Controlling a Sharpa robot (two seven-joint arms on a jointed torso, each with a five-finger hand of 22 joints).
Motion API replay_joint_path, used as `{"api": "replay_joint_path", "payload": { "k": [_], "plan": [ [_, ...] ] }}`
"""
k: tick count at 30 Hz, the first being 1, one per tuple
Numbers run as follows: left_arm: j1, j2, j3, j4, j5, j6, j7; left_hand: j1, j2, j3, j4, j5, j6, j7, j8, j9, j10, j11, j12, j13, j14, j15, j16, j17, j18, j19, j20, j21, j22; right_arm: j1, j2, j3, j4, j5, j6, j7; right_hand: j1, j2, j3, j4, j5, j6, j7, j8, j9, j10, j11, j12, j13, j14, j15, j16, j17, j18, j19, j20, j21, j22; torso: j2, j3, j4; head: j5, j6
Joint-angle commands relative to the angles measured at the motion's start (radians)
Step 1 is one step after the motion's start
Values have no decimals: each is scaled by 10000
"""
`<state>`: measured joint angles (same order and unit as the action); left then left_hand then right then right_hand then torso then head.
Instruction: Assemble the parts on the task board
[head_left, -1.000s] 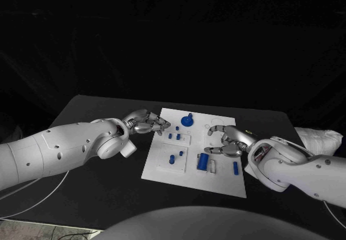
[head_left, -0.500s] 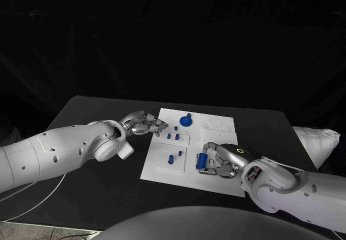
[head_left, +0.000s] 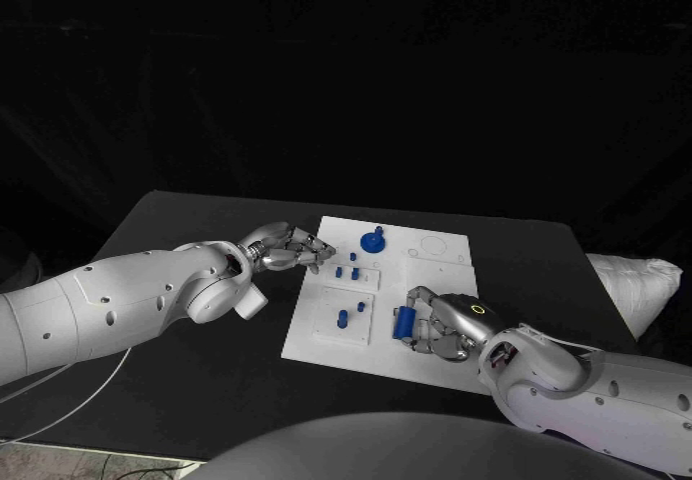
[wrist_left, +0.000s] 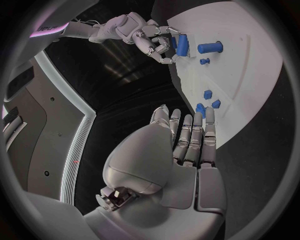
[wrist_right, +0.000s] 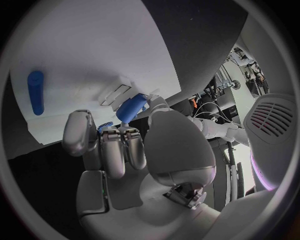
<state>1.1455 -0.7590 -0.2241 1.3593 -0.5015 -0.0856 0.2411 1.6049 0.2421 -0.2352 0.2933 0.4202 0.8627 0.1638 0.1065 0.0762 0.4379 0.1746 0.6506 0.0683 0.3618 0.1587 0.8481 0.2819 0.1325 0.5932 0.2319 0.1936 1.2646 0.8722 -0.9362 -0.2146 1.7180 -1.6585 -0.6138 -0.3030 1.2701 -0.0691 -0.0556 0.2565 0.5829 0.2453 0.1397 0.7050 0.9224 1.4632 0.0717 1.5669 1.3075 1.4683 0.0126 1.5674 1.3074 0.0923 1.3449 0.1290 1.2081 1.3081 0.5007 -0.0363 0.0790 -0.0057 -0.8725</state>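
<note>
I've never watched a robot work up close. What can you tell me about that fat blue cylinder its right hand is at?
The blue cylinder is short, thick and smooth, plastic by its look. It lies on the white task board near its front edge, beside a pale slot. The right hand has its fingers curled round it; whether it is lifted off the board cannot be told.

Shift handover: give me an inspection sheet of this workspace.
Surface: black table, bare around the board.
Job's things: white task board mid-table; blue knob part at its far edge; small blue pegs standing nearby; blue cylinder near its front.
Clutter: white bundle at the table's right edge.
Hands: left hand at the board's left edge, holding nothing; right hand with fingers around the blue cylinder.
Cables: white cable below the left arm.
Surroundings: dark backdrop.
</note>
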Motion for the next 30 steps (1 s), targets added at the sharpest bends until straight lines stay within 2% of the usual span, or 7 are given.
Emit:
{"api": "replay_joint_path", "payload": {
  "k": [1,4,7,14,25,29,30],
  "plan": [
    [-3,-19,9,40,-25,59,150,124,-14,55,-28,40,9,46,45,11,-53,11,55,-10,-53,5,55,-16,91,9,28,-63,10,-46,15,-16,-11,-403,-559,47,221,5,132,-20,486,-99,249,160,-101,1076,41,39,2633,1025,51,34,2634,-34,-51,-36,-25,1446,2,-1,2,15,-2],
    [-3,-24,9,37,-25,70,143,145,-11,65,-26,52,6,49,49,12,-56,15,61,-11,-55,6,62,-23,94,18,31,-63,16,-53,21,-16,-14,-448,-614,120,318,8,227,-26,954,-108,228,316,-207,1076,17,39,2633,1025,30,34,2634,-31,-58,-53,-35,1444,-3,1,-3,28,-2],
    [-4,-18,9,35,-25,95,129,145,-11,65,-26,52,6,49,49,12,-56,15,61,-11,-55,6,62,-23,94,18,31,-63,16,-58,32,-16,-29,-461,-458,153,323,7,240,-20,1007,-113,225,341,-227,1076,15,39,2633,1025,26,34,2634,-12,-108,-55,-115,1418,-4,-3,7,3,-2],
    [-6,-5,9,22,-25,173,93,145,-11,65,-26,52,6,49,49,12,-56,15,61,-11,-55,6,62,-23,94,18,31,-63,16,-61,48,-16,-74,-414,-131,157,239,-83,210,77,487,-318,252,371,-549,1076,40,39,2633,1025,44,34,2634,0,-185,-50,-214,1393,1,-2,1,23,-2],
    [-7,1,9,22,-25,227,64,145,-11,65,-26,52,6,49,49,12,-56,15,61,-11,-55,6,62,-23,94,18,31,-63,16,-62,86,-15,-133,-366,223,84,263,-104,215,94,261,-416,285,365,-794,1076,76,39,2633,1025,74,34,2634,10,-227,-28,-276,1377,0,0,1,16,-2],
    [-8,6,9,21,-25,240,61,161,-9,73,-24,58,6,54,54,12,-57,18,66,-11,-57,9,69,-30,97,25,35,-64,21,-62,92,-15,-157,-341,336,65,428,-122,289,13,440,-468,319,348,-1011,1076,115,39,2633,1025,108,34,2634,8,-237,-1,-286,1378,1,1,1,15,-2],
    [-9,7,9,21,-25,242,61,164,-8,75,-24,60,6,55,55,13,-57,19,67,-11,-58,9,70,-31,98,27,35,-64,22,-62,92,-15,-163,-318,316,84,488,-119,358,5,930,-402,327,392,-1114,1076,132,39,2633,1025,125,34,2634,4,-227,12,-266,1386,1,1,-2,18,-2]
  ]
}}
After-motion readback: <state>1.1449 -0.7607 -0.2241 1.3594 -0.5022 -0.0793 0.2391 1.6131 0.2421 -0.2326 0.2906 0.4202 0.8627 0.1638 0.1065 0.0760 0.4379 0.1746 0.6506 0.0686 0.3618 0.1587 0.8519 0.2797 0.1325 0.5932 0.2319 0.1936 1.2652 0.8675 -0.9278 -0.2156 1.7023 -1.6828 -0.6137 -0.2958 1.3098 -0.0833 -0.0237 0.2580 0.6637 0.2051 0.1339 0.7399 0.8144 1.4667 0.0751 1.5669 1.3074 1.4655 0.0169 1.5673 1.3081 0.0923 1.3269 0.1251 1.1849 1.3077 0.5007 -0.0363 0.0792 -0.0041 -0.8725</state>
